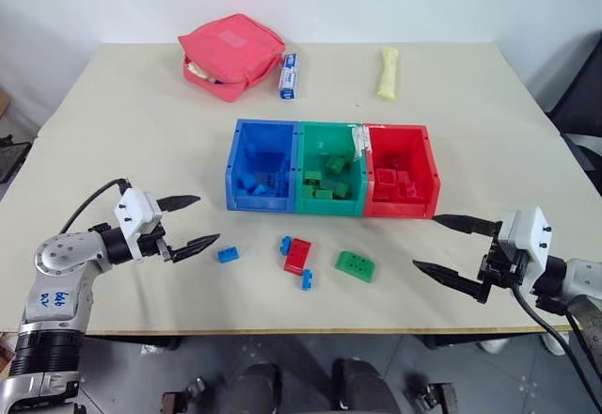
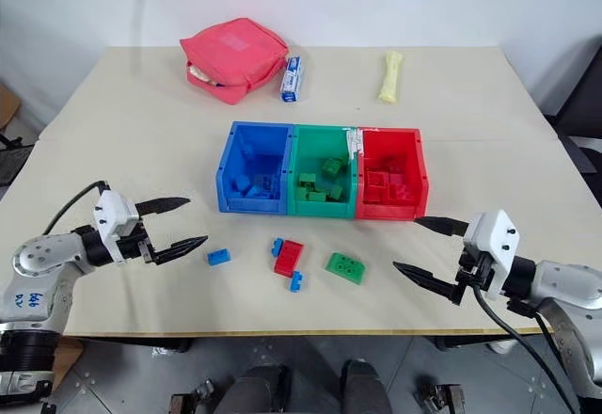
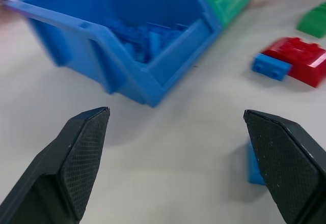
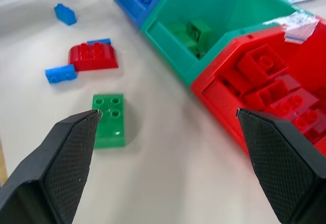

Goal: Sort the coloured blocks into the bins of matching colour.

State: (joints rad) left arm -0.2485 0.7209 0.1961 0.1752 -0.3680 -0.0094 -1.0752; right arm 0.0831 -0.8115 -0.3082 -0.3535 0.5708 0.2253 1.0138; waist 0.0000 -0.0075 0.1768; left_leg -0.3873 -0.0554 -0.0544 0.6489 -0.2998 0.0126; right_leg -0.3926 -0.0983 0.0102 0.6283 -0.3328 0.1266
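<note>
1. A pale beige tabletop [image 1: 141, 132] stands before a white wall and fills most of the head view.
2. Three open-topped bins sit joined in a row at the centre of the frame: the blue bin [image 1: 261, 166] on the left, the green bin [image 1: 329, 169] in the middle, the red bin [image 1: 403, 171] on the right.
3. The blue bin holds several small blue bricks, the green bin a few green bricks, and the red bin a pile of red bricks.
4. Below the bins, loose studded blocks lie on the tabletop: a lone blue block [image 1: 228, 255] at lower left of centre, a red block [image 1: 298, 256] with a tiny blue block [image 1: 285, 245] touching its upper left and another blue piece [image 1: 307, 280] at its lower edge, and a green block [image 1: 356, 265] just to the right.
5. The left gripper [image 1: 198, 222] hovers at lower left, near the lone blue block, fingers spread wide and empty.
6. The right gripper [image 1: 442, 243] hovers at lower right, below the red bin, fingers also spread wide, pinching nothing.
7. At the top of the frame lie a red zip pouch [image 1: 230, 55], a small blue-and-white packet [image 1: 289, 76] and a pale yellow wrapped item [image 1: 388, 72].
</note>
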